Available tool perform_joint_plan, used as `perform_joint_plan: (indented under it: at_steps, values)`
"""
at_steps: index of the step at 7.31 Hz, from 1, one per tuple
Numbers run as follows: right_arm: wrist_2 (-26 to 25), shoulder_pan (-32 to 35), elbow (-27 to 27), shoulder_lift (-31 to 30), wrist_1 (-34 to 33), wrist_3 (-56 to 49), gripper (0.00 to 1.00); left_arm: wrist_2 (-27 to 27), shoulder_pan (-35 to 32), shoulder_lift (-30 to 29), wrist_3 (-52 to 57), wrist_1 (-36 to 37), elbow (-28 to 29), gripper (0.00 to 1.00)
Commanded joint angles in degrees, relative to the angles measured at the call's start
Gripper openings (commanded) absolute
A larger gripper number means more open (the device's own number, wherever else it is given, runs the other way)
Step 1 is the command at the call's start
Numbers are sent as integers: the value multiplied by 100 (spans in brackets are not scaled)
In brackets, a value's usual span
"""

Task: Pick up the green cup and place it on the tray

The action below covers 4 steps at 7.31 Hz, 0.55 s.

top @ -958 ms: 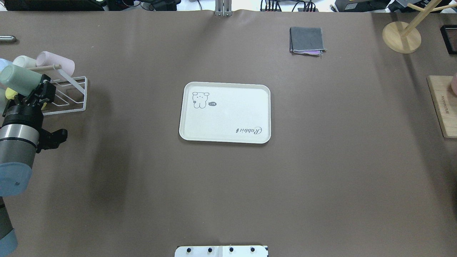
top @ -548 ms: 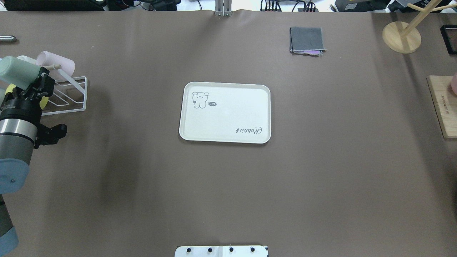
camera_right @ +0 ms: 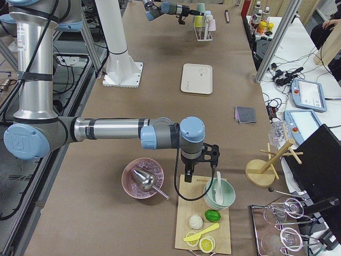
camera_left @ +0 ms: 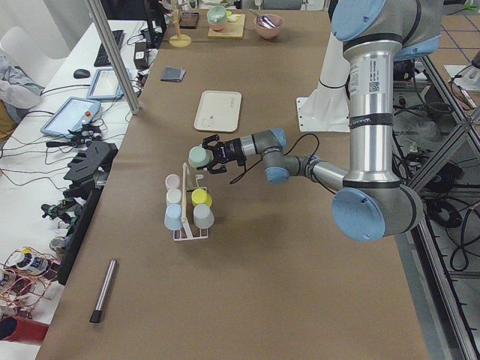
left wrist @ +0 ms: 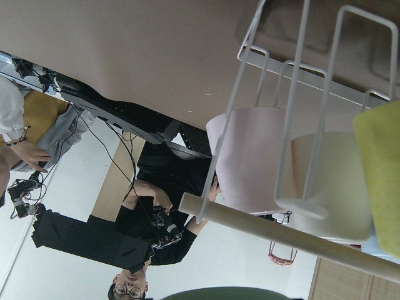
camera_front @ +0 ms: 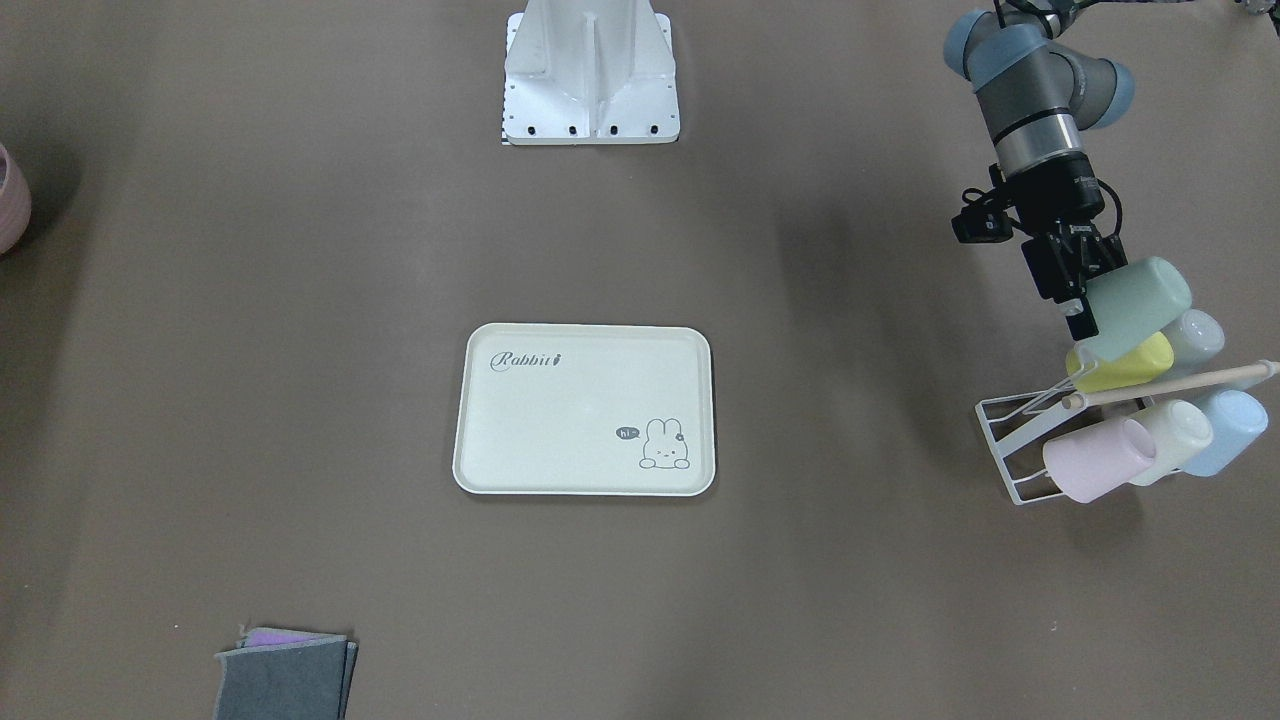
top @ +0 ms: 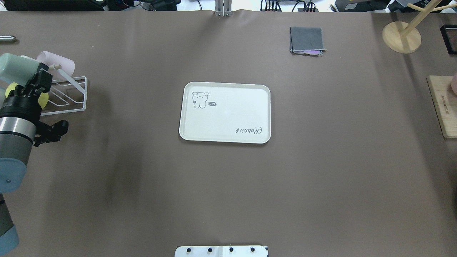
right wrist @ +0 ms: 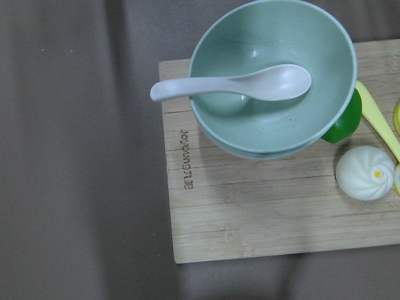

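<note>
Our left hand [camera_front: 1083, 312] is gripping the green cup [camera_front: 1138, 295]. Its fingers are wide apart, around the sides of the cup. The green cup is upside down in the air, with its base up. It is hanging clear of the tabletop [camera_front: 300, 300].

Just beneath the hand, a yellow cup [camera_front: 1125, 368] is resting on a white wire rack [camera_front: 1000, 440]. Whether the two cups are touching, we cannot tell. Other pale cups are sitting on the rack a little farther past the hand, among them a pink cup [camera_front: 1095, 460].

The tray [camera_front: 585, 410] is lying flat on the tabletop, well apart from the hand, out to its side toward the middle. The green cup is nowhere near it yet.

Our right hand [camera_right: 205, 160] is hovering far from the left one, at the opposite end of the tabletop. Directly under it, a wooden board [right wrist: 250, 219] is carrying a green bowl [right wrist: 250, 125] with a white spoon [right wrist: 231, 87] laid across it. We cannot tell how far open the right hand is.
</note>
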Motion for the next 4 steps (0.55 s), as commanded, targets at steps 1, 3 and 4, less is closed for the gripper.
perform_joint_plan:
  at_steps: [1, 3, 4]
  values:
    - [-7, 0, -39, -22, 3, -6, 100, -217, 4, 5, -772, -53, -17, 74]
    - [28, 0, -48, -31, 2, -6, 100, -227, 4, -4, -1353, -123, -52, 72]
    - [11, 0, -48, -31, 3, -6, 100, -227, 12, -13, -1364, -123, -183, 72]
